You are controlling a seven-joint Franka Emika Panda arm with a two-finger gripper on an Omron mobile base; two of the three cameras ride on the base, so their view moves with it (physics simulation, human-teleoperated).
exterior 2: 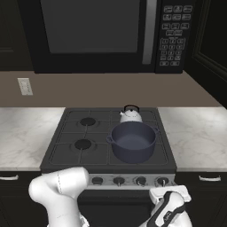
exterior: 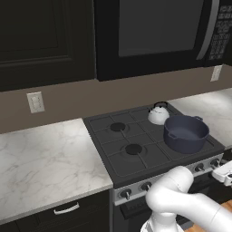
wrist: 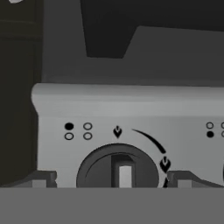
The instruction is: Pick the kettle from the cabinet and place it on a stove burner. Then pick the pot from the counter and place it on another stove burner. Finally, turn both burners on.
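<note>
Low in the hand view, we see a stove knob (wrist: 117,168) between our wide-apart gripper (wrist: 111,179) tips.

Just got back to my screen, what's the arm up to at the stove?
The kettle and the pot already sit on the stove's two right-hand burners, kettle behind pot. The arm has reached down to the front panel, and its open gripper frames one knob without touching it. No flame shows, so switching the burners on appears to remain.
</note>
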